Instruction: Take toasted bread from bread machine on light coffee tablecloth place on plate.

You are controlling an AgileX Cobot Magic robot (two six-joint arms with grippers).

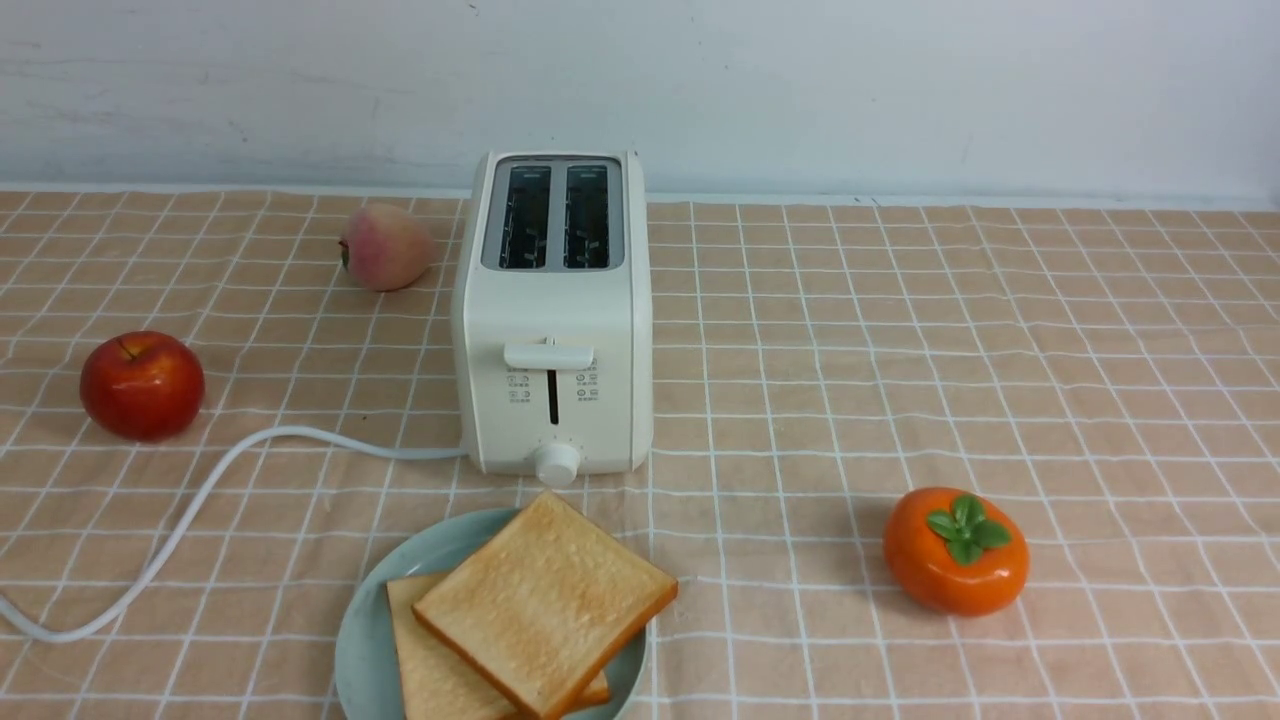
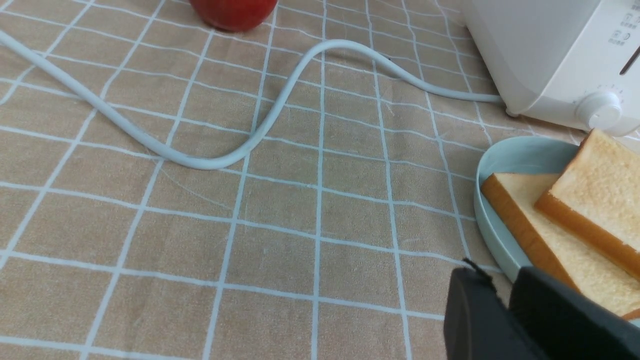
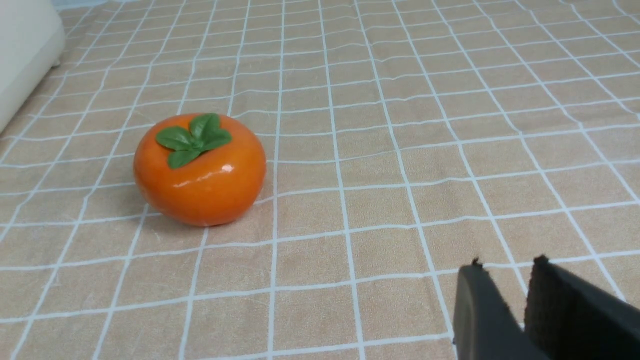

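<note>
The cream-white bread machine [image 1: 553, 330] stands on the checked tablecloth [image 1: 900, 350], both slots dark and empty, lever up. Two slices of toasted bread lie stacked on the pale blue-green plate [image 1: 365, 630] in front of it: the top slice [image 1: 545, 600] sits crosswise over the lower slice [image 1: 430, 660]. Neither arm shows in the front view. In the left wrist view my left gripper [image 2: 495, 274] hovers by the plate's rim [image 2: 492, 165], jaws narrowly parted and empty. My right gripper [image 3: 507, 265] hangs over bare cloth, slightly open, holding nothing.
The toaster's white cord [image 1: 200, 490] snakes across the cloth to the left. A red apple [image 1: 142, 385] sits far left, a peach [image 1: 385, 247] beside the toaster's back left. An orange persimmon [image 1: 955, 550] lies front right, close to my right gripper.
</note>
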